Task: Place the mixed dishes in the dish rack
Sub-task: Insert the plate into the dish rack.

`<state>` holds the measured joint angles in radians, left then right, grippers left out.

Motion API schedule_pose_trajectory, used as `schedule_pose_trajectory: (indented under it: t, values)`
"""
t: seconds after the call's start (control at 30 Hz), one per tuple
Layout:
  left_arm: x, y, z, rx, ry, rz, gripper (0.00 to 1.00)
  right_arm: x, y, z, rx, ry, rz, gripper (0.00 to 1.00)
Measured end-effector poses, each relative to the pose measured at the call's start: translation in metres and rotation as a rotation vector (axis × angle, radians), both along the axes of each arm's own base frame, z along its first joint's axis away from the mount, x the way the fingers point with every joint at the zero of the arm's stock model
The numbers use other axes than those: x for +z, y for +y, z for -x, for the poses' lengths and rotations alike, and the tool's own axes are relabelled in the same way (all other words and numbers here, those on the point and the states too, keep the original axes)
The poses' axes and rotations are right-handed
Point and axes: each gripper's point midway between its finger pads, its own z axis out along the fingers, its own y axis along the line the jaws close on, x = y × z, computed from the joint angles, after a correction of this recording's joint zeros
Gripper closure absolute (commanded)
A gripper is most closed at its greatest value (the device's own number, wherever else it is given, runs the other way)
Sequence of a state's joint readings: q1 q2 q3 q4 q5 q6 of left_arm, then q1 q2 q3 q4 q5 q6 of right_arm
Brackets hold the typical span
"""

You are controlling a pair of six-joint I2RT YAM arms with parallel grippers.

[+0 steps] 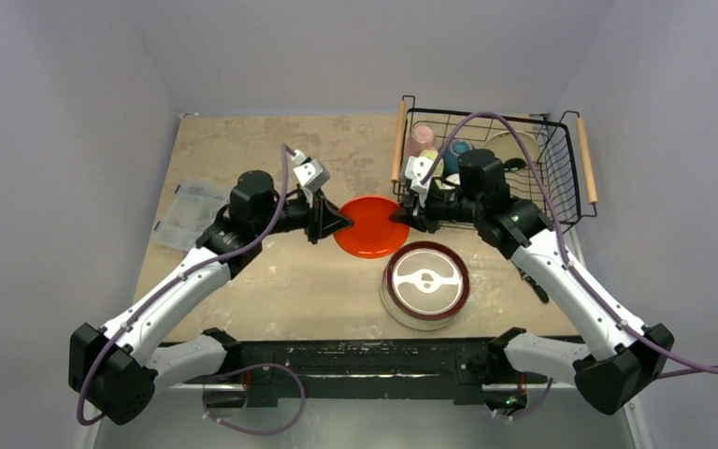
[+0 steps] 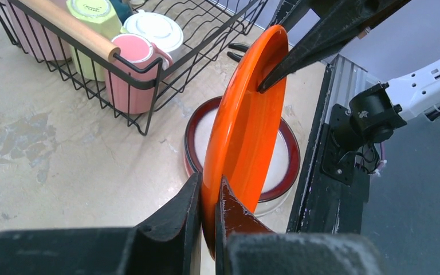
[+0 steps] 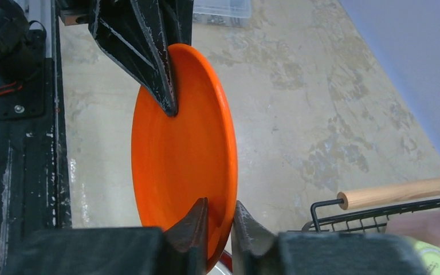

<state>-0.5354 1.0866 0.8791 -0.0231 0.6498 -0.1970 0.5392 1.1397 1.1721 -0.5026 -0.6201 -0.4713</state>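
**Plate (image 1: pixel 371 227) clamped at both edges**

You see a glossy, plain red-orange disc with a shallow upturned rim. It is over the bench (image 1: pixel 271 290), just left of the dish rack (image 1: pixel 561 159). The left end effector (image 1: pixel 348 223) and right end effector (image 1: pixel 397 220) each pinch an opposite rim.
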Motion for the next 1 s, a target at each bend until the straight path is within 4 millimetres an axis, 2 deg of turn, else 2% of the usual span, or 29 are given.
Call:
schedule_pose_trajectory:
  t: [0.03, 0.07, 0.13, 0.17, 0.2, 0.33, 0.4, 0.43, 0.47, 0.57, 0.63, 0.7, 0.77, 0.83, 1.0]
  values:
    - [-0.002, 0.0, 0.0, 0.0, 0.003, -0.005, 0.97, -0.001, 0.0, 0.0, 0.0, 0.001, 0.004, 1.0]
    - [-0.002, 0.0, 0.001, -0.002, -0.001, -0.007, 0.75, -0.001, -0.001, -0.001, -0.007, 0.001, 0.004, 1.0]
    - [0.0, -0.002, 0.002, -0.01, -0.017, -0.012, 0.18, 0.002, -0.004, -0.004, -0.025, -0.013, 0.001, 1.0]
    - [0.001, -0.003, 0.003, -0.01, -0.012, -0.014, 0.04, 0.006, -0.005, -0.006, -0.027, -0.041, 0.0, 1.0]
    - [0.003, -0.003, 0.001, 0.006, -0.008, -0.014, 0.01, 0.008, -0.006, -0.006, -0.033, -0.06, 0.005, 1.0]
    - [0.014, 0.009, -0.011, 0.12, -0.027, -0.015, 0.0, 0.017, -0.026, -0.019, -0.167, -0.149, 0.06, 1.0]
    - [0.022, 0.017, -0.013, 0.169, -0.056, -0.009, 0.0, 0.025, -0.049, -0.036, -0.3, -0.217, 0.101, 1.0]
    - [0.028, 0.02, -0.014, 0.191, -0.073, -0.002, 0.01, 0.035, -0.068, -0.047, -0.402, -0.281, 0.128, 1.0]
    - [0.035, 0.025, -0.014, 0.216, -0.095, 0.008, 0.02, 0.038, -0.074, -0.051, -0.431, -0.296, 0.134, 1.0]
    - [0.045, 0.033, -0.016, 0.263, -0.125, 0.021, 0.03, 0.069, -0.123, -0.073, -0.64, -0.457, 0.191, 1.0]
    - [0.042, 0.035, -0.019, 0.284, -0.119, 0.012, 0.03, 0.09, -0.161, -0.087, -0.786, -0.557, 0.247, 1.0]
    - [0.035, 0.036, -0.021, 0.294, -0.099, -0.007, 0.04, 0.098, -0.196, -0.1, -0.905, -0.612, 0.331, 1.0]
    - [0.027, 0.036, -0.021, 0.297, -0.073, -0.027, 0.04, 0.096, -0.232, -0.117, -1.005, -0.634, 0.461, 1.0]
    - [0.021, 0.036, -0.021, 0.298, -0.051, -0.04, 0.04, 0.087, -0.254, -0.133, -1.046, -0.629, 0.565, 1.0]
    - [0.014, 0.036, -0.022, 0.301, -0.019, -0.055, 0.04, 0.029, -0.297, -0.17, -1.016, -0.526, 0.845, 1.0]
